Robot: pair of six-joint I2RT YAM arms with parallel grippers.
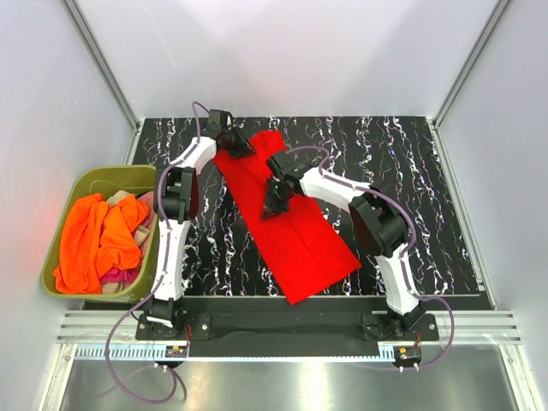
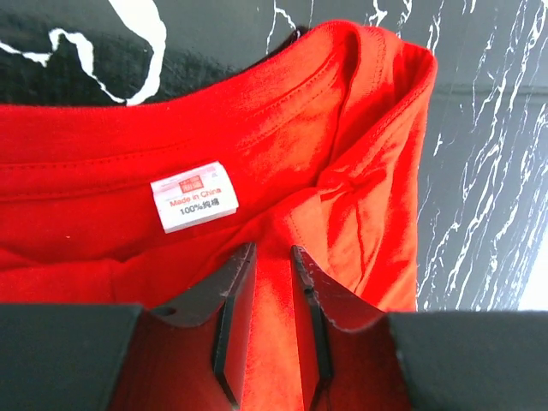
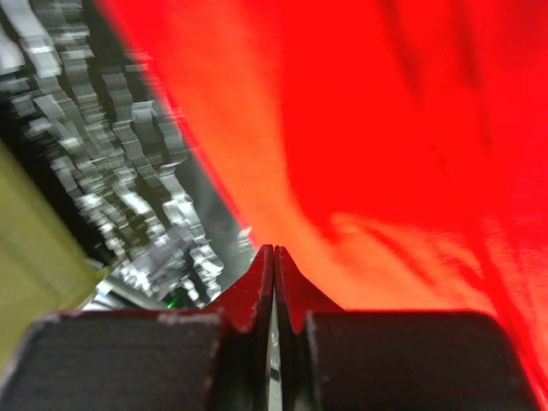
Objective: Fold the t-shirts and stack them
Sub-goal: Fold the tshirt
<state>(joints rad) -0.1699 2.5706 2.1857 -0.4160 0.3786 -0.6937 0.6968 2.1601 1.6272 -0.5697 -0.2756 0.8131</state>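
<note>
A bright red t-shirt [image 1: 295,240] lies as a long narrow strip, diagonally on the black marbled table [image 1: 419,188], from the far middle to the near edge. My left gripper [image 1: 237,145] is at its far collar end. In the left wrist view this gripper [image 2: 274,250] is slightly open over the red cloth [image 2: 171,137] just below the white neck label [image 2: 195,203]. My right gripper [image 1: 276,204] hovers over the shirt's middle. In the right wrist view it [image 3: 274,250] is shut and empty, above the edge of the blurred red cloth [image 3: 385,128].
An olive-green tub [image 1: 103,174] stands off the table's left edge. It holds an orange shirt [image 1: 94,240], a magenta one [image 1: 116,276] and a beige one [image 1: 145,205]. The tub's wall shows in the right wrist view [image 3: 26,257]. White walls enclose the table.
</note>
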